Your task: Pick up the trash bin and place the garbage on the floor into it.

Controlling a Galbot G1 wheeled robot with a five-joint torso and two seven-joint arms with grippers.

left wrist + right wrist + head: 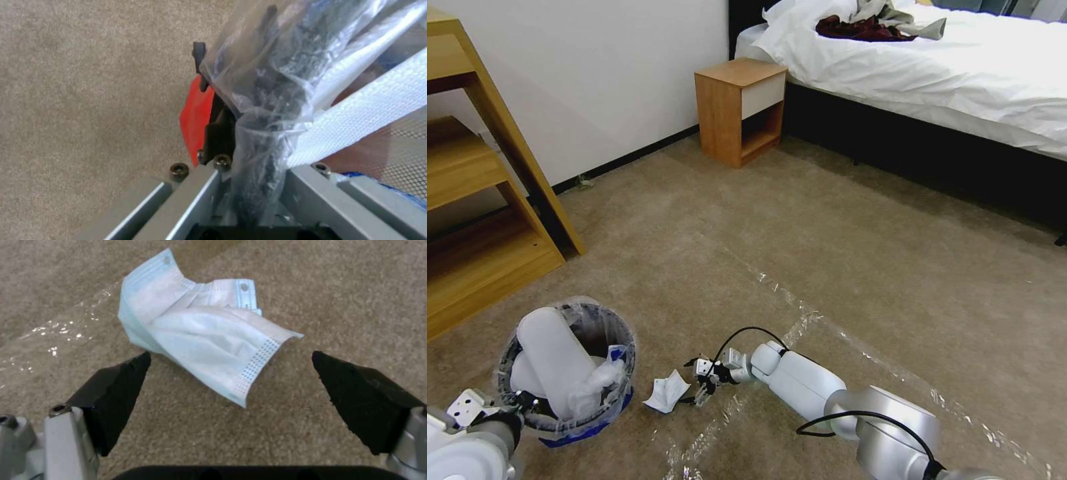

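The trash bin [570, 370] sits at about seven o'clock in my head view, its rim pinched, bag and all, in my left gripper [225, 110], whose fingers are clamped over the dark mesh wall and the crinkly liner. It already holds white litter, a tall pale bottle-like shape and some crumpled pieces, so I judge part of the job done. Just beside it, toward its three o'clock, a crumpled face mask [200, 336] lies on the floor [827, 253], the one piece of garbage I can see left. My right gripper [231, 383] hovers low over the mask, fingers spread wide on either side of it and touching nothing. A shiny tape line [800, 320] crosses the carpet close by.
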